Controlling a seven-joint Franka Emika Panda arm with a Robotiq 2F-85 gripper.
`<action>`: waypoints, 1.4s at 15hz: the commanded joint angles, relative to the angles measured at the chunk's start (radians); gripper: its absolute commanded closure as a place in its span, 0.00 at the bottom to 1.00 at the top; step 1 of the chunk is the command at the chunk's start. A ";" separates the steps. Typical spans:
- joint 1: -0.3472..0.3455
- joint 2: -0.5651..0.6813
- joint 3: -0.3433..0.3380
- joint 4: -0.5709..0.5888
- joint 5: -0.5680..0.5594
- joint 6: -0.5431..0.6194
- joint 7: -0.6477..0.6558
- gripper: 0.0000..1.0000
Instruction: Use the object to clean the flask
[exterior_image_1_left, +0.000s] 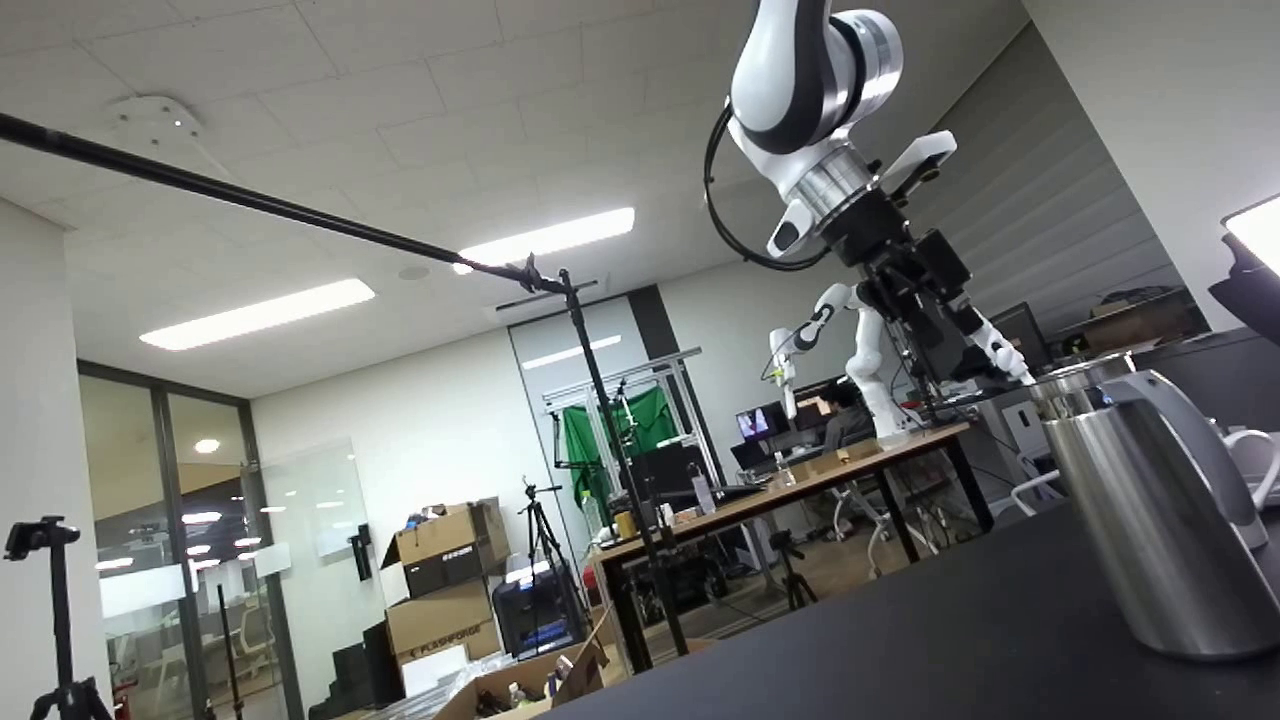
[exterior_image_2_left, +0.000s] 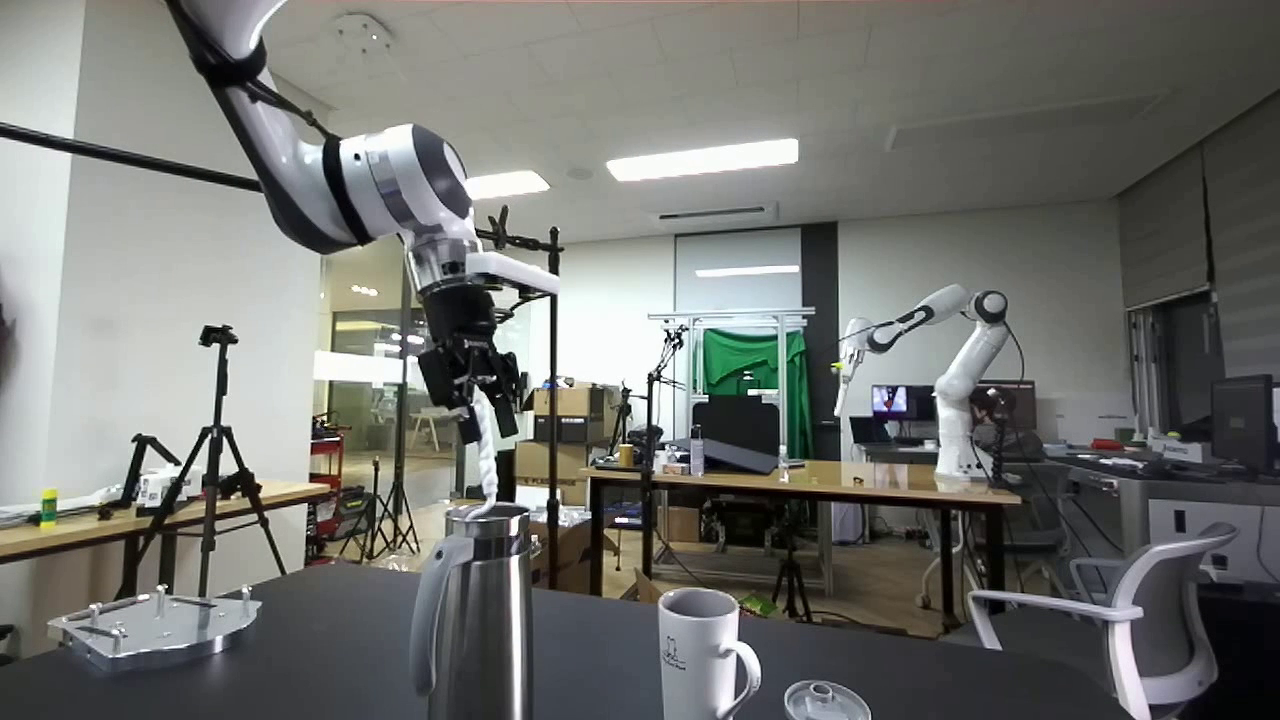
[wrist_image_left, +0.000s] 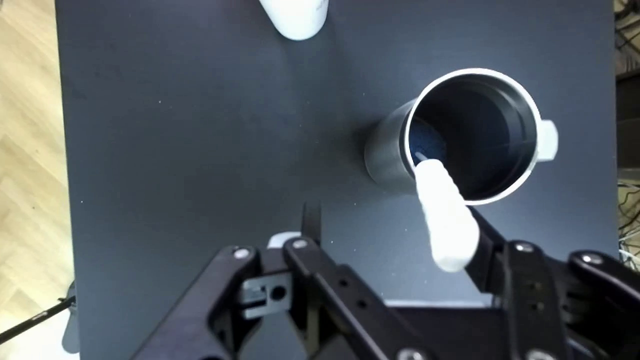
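Note:
The flask (exterior_image_2_left: 487, 640) is a tall brushed-silver cylinder with a grey handle. It stands upright and uncovered on the black table and also shows in an exterior view (exterior_image_1_left: 1165, 530) and the wrist view (wrist_image_left: 392, 150). The object is a brush with a twisted white handle (wrist_image_left: 445, 220). It leans in the flask's mouth, its lower end inside, where a dark blue patch shows. The handle also shows in an exterior view (exterior_image_2_left: 485, 450). My gripper (wrist_image_left: 397, 232) is open above the flask. The handle's top lies between the fingers, close to the right one in the wrist view; whether they touch is unclear.
A white mug (exterior_image_2_left: 697, 650) and a clear lid (exterior_image_2_left: 825, 702) stand beside the flask on the black table (wrist_image_left: 200, 150). A metal plate with posts (exterior_image_2_left: 160, 630) lies at the table's left in an exterior view. A tripod (exterior_image_2_left: 212, 460) stands behind.

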 joint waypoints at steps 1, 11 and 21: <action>-0.016 0.022 0.020 0.076 -0.074 -0.123 -0.010 0.61; -0.052 -0.011 0.019 0.108 -0.045 -0.353 0.019 0.74; -0.042 0.009 0.050 0.097 -0.014 -0.281 0.315 0.13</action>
